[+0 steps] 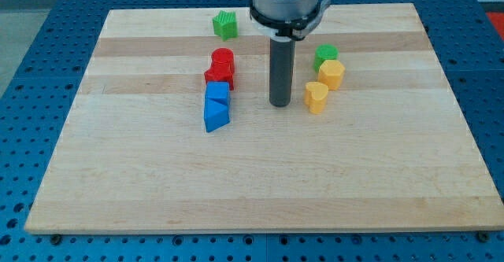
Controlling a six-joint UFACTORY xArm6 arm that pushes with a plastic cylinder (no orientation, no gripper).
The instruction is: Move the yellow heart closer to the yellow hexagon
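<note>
The yellow heart [316, 97] lies on the wooden board right of centre. The yellow hexagon [331, 74] sits just up and to the right of it, nearly touching it. My tip [279, 105] rests on the board a short way to the left of the yellow heart, with a small gap between them. The rod rises straight up from the tip to the arm at the view's top.
A green cylinder [325, 55] sits right behind the yellow hexagon. A red cylinder [223, 58] and another red block [217, 76] stand left of the rod, with two blue blocks [216, 92] [216, 115] below them. A green star-like block [225, 24] is near the top edge.
</note>
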